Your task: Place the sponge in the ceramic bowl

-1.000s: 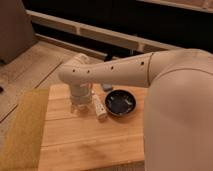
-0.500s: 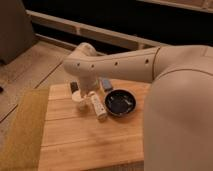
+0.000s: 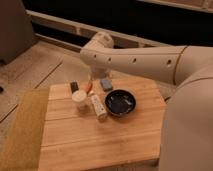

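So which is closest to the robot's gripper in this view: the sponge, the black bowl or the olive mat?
The gripper hangs over the table's back edge.
1. sponge, just right of it
2. black bowl, front right
3. olive mat, far left

Sponge (image 3: 106,83) lies behind the ceramic bowl (image 3: 131,111) — gripper (image 3: 92,78) hangs just left of it.

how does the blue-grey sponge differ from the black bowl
The blue-grey rectangular sponge is small, boxy, matte; the round black ceramic bowl is far wider and glossy. The sponge lies near the far edge, the bowl farther in. Both rest on the wooden table; the gripper hangs beside the sponge.
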`<state>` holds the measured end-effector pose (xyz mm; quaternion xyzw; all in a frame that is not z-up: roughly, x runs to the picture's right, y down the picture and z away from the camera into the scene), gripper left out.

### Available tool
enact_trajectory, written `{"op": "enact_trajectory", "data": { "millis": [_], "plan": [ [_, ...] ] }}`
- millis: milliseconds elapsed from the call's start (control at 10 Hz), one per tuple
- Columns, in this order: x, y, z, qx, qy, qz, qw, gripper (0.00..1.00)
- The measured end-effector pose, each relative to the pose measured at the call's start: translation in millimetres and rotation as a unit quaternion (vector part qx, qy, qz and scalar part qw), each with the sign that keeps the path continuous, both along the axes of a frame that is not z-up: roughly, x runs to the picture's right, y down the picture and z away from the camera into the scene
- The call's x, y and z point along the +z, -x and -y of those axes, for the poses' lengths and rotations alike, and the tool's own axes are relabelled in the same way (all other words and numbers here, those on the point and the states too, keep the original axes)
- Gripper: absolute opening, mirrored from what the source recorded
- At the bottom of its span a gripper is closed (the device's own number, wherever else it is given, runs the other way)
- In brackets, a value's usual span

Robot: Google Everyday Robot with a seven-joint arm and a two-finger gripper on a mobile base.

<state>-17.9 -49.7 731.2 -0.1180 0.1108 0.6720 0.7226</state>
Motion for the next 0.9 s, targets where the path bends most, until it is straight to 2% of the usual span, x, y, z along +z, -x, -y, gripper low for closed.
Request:
{"op": "enact_trajectory", "data": {
  "millis": [300,500,600,700,900],
  "plan": [
    [-0.6,4.7,-2.1,-0.004,0.001,0.005,1.0000,0.65],
    [5.8,-1.2,-11.0,-0.027,0.007,-0.005,0.9996,0.65],
    [11.0,-8.7,-6.7,-0.038,-0.002,-0.014,0.9992,0.65],
    [17.1,-15.0,4.2,-0.046,-0.023,-0.019,0.9985,0.65],
    [33.6,-15.1,18.7,-0.059,-0.053,-0.008,0.9969,0.65]
  ]
}}
